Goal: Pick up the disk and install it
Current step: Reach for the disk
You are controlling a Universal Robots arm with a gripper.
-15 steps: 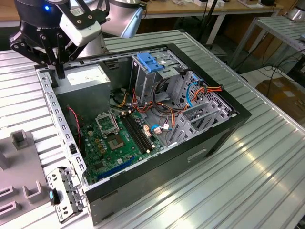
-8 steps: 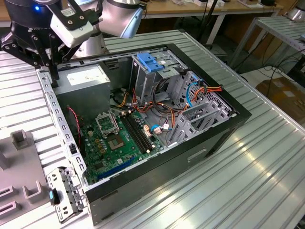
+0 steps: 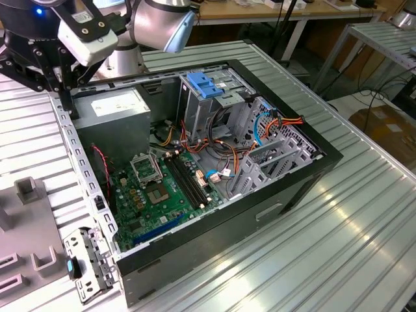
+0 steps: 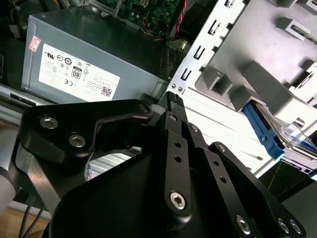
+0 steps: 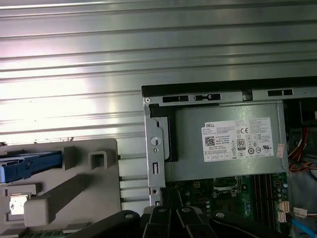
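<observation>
Not picked up yet: the disk (image 5: 29,164) lies beside the computer case (image 3: 227,237). The gripper (image 4: 171,99) hangs over the case's edge, empty, fingers pressed together. They likely must spread first.

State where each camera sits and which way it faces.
Exterior view: off the arm, looking down into the open black computer case; the grey robot arm shows.
First wrist view: on the wrist, looking past the black gripper at the grey metal power-supply box.
Second wrist view: on the wrist, past the gripper at that box.
Both wrist views share the blue-railed metal disk.
</observation>
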